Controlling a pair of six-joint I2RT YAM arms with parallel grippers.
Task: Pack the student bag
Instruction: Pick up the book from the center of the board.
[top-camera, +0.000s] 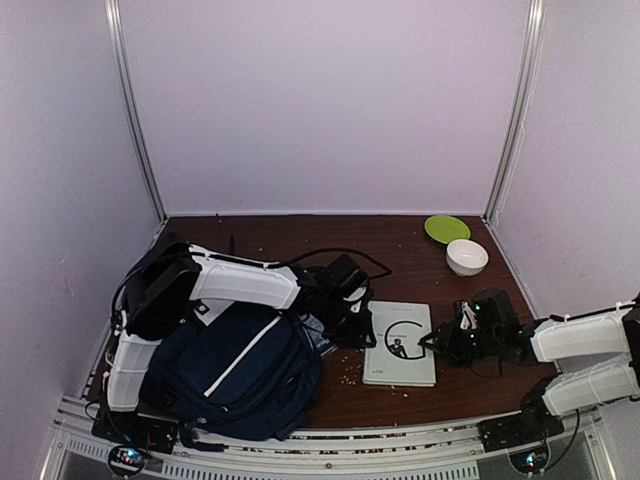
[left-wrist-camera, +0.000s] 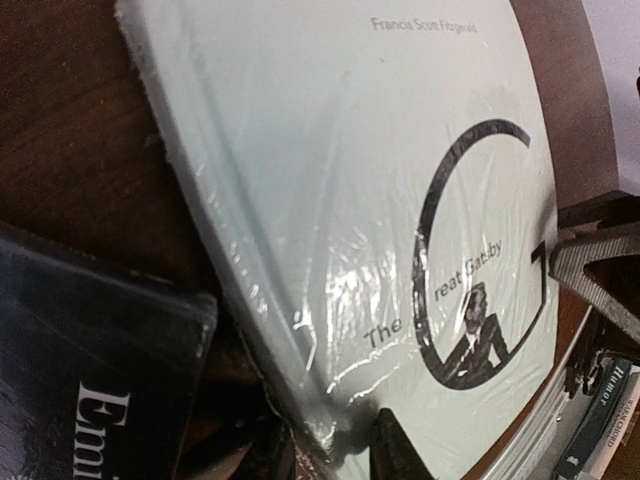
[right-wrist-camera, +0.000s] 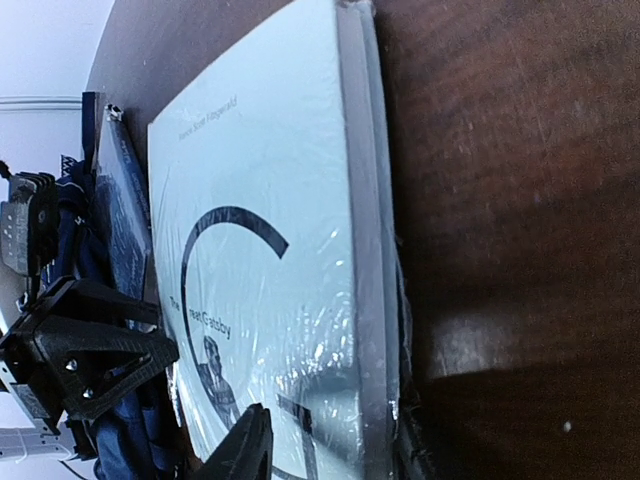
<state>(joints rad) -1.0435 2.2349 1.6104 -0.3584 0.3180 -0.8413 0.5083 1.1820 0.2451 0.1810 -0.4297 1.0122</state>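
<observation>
Book (top-camera: 400, 345) right of student bag (top-camera: 235, 370); bowl (top-camera: 467, 257), plate (top-camera: 447, 228) behind.

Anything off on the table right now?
Pale crumbs are scattered on the table around the book and backpack. The book's plastic wrap looks wrinkled and ragged at one corner.

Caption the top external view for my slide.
Left pincer and right pincer sit at opposite edges of a pale book beside the navy student bag; green plate, white bowl behind.
</observation>
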